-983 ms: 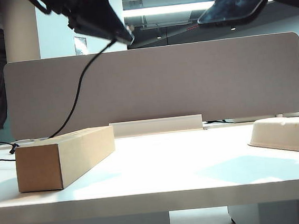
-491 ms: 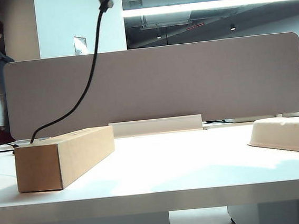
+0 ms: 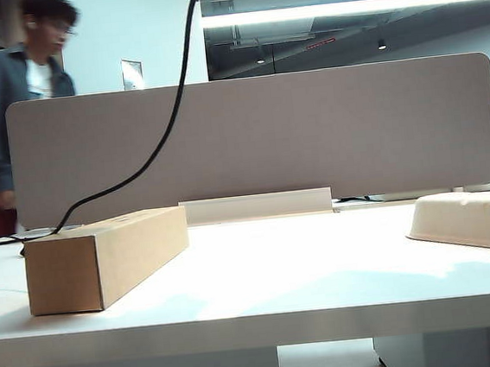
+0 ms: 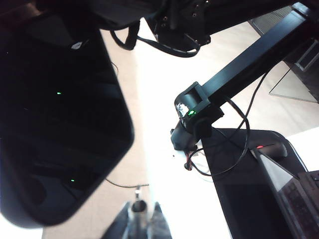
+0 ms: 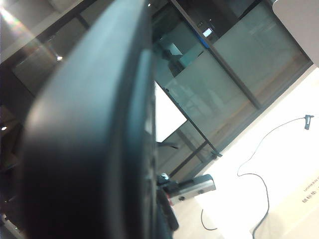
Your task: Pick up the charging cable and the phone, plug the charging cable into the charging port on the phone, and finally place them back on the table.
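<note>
Gripping the charging cable [image 3: 166,126] in my left gripper [image 4: 141,214], my right gripper clasps the phone [image 5: 84,129] above the table [image 3: 263,277].

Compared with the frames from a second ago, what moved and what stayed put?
Both grippers rose out of the exterior view's top, taking the phone with them. The charging cable was drawn up steeper. A bystander moved along behind the divider. Box and tray stayed on the table.

A smooth white tabletop [image 3: 306,273] is seen under a matt brown cardboard box [image 3: 105,258]. The phone [image 4: 55,124] shows glossy black glass, the charging cable [image 3: 166,130] matt black rubbery sheathing.
</note>
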`<control>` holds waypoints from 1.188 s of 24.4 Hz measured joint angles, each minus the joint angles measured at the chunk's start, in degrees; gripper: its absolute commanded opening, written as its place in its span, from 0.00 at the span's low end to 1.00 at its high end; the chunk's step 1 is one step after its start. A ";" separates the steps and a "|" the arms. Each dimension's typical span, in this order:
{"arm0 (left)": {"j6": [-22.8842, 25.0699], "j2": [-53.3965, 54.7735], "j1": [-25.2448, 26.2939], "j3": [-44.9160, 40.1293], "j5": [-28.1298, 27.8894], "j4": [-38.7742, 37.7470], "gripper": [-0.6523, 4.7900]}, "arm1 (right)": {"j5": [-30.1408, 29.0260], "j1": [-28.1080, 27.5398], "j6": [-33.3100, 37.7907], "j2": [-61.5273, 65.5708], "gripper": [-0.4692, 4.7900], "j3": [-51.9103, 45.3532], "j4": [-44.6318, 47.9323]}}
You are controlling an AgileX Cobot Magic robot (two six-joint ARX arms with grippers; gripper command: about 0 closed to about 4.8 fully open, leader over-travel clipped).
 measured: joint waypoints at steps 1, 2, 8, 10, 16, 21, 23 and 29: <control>-0.02 0.57 0.00 -0.02 0.22 0.00 0.11 | -0.02 0.15 0.20 0.00 0.08 0.00 0.02; -0.02 1.01 0.00 -0.02 0.96 0.02 0.11 | -0.02 0.28 0.42 0.00 0.08 0.00 0.00; -1.07 3.06 0.00 -0.07 2.27 2.05 0.11 | -0.59 1.49 0.70 0.00 0.08 0.00 0.04; -1.42 3.06 0.02 -0.07 2.25 3.45 0.11 | -1.27 1.49 0.72 0.00 0.08 0.00 0.02; -2.36 3.06 0.02 -0.04 2.45 1.22 0.11 | -1.29 1.44 0.63 0.00 0.08 0.00 0.02; -1.07 3.06 0.02 -0.04 5.73 -1.36 0.11 | -0.83 1.40 0.22 0.00 0.08 0.00 0.02; -1.07 3.06 0.02 -0.04 6.08 -1.33 0.11 | -0.90 1.40 0.22 0.00 0.08 0.00 0.02; -1.11 3.06 0.04 -0.04 6.10 0.44 0.11 | -1.36 1.40 0.20 0.00 0.08 0.00 0.00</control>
